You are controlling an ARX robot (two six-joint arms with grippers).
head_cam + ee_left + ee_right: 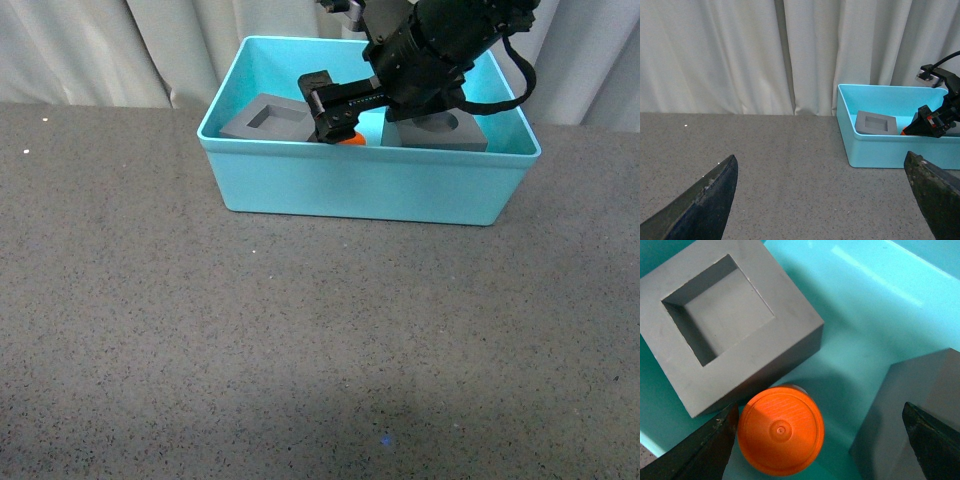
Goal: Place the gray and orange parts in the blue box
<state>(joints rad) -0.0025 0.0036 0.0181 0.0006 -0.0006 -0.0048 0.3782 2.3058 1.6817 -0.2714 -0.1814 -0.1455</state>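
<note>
The blue box (360, 185) stands at the far middle of the table. Inside it lie a gray cube with a square recess (266, 117), a gray cube with a round recess (440, 130) and the orange cylinder (350, 139) between them. My right gripper (335, 108) hangs open just over the box. In the right wrist view the orange cylinder (781, 430) stands on the box floor beside the square-recess cube (725, 322), free of the wide-apart fingers (705, 452). My left gripper (825, 200) is open over bare table, left of the box (880, 150).
Pale curtains (100, 50) hang behind the table's far edge. The gray speckled tabletop (300, 340) stretches in front of the box. The right arm's black body (440, 45) and cable lean over the box's far side.
</note>
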